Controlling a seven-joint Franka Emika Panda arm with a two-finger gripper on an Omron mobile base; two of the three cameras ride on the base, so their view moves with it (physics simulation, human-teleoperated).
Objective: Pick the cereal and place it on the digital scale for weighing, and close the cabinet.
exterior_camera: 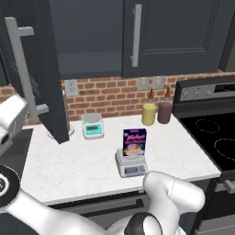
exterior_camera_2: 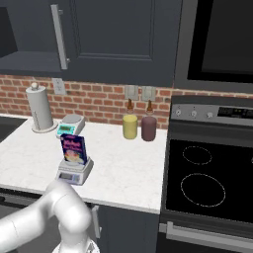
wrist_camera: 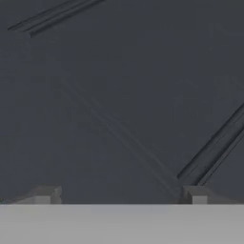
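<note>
The cereal (exterior_camera: pixel 134 142) stands upright on the digital scale (exterior_camera: pixel 131 168), with its long side going straight up and down. Its pink picture side faces out toward the front edge of the bench (exterior_camera: pixel 73 170). The box sits right on the grey plate of the scale, and the scale's little bluish screen faces the front too. This scale is near the front edge of the white bench. Further back, close to the brick wall (exterior_camera: pixel 110 94), is another scale with a teal front (exterior_camera: pixel 92 125). A yellow jar (exterior_camera: pixel 148 114) and a dark red jar (exterior_camera: pixel 165 112) stand side by side by the wall, close to the black stove (exterior_camera: pixel 215 137). Two small brown tips stick up from the tops of the jars. In the right base view a white paper towel roll (exterior_camera_2: pixel 39 107) stands at the back of the bench, to the left of the teal scale. Up above, the cabinet (exterior_camera: pixel 174 36) has its left door (exterior_camera: pixel 32 69) swung wide open, sticking out over the bench, and you can see the dark shelf inside. Its right door is shut, and its long silver handle (exterior_camera: pixel 136 36) goes up and down. In the hand view the two fingers (wrist_camera: pixel 45 195) are spread wide apart with nothing between them, and they point at a dark panelled cabinet face that is very close
</note>
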